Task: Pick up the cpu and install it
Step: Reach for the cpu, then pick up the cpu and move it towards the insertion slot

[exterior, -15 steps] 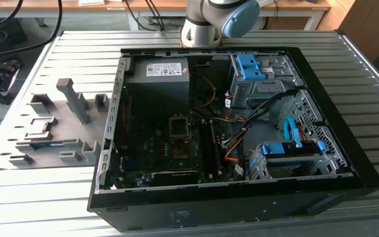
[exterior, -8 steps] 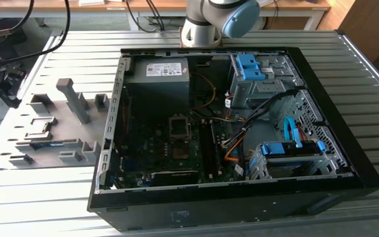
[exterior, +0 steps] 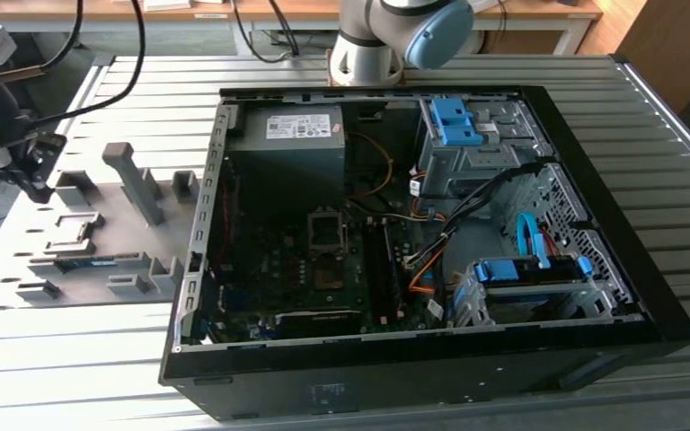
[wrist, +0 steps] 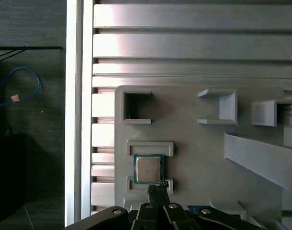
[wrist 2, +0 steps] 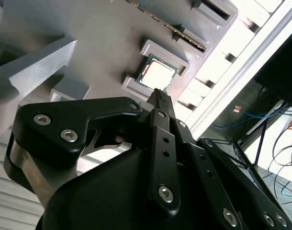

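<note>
Silver slatted metal table (exterior: pixel 69 377) is noted, carrying 1 grey moulded fixture plate (wrist: pixel 198 163) and 1 open black computer case (exterior: pixel 441 373). Wooden desks (exterior: pixel 297 11) are seen behind, dark floor (wrist: pixel 36 124) beside the table edge. The small square silvery cpu (wrist: pixel 148 169) is seated in a recessed holder on the plate. The black gripper (wrist: pixel 157 189) is held just beside it, fingertips drawn together, nothing clasped.

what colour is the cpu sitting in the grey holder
Dull silvery-grey face with a thin green edge; the cpu shows best in the first wrist view.
</note>
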{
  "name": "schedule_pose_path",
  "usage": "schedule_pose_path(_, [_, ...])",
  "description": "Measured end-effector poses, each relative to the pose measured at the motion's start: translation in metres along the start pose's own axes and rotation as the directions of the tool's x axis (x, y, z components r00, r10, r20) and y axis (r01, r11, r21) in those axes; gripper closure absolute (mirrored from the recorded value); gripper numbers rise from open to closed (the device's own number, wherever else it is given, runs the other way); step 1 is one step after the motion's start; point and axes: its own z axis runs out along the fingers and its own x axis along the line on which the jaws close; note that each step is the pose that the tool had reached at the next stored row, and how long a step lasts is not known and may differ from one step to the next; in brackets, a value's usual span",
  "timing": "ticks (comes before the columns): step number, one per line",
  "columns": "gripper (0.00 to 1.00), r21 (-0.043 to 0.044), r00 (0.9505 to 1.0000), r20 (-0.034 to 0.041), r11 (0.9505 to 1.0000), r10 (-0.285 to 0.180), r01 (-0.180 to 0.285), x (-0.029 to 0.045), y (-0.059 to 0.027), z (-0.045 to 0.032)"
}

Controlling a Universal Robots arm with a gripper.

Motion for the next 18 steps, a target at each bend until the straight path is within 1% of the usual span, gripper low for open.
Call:
schedule_pose_path(12, [0.9,0.0,1.0,0.0,1.0,-0.001,0.001,-0.0006,0.0002,0.0219])
schedule_pose_path(13, [0.9,0.0,1.0,0.0001,1.0,-0.001,0.001,-0.0006,0.0002,0.0231])
schedule_pose_path(18, [0.9,0.0001,1.0,0.0,1.0,-0.001,0.001,-0.0006,0.0002,0.0236])
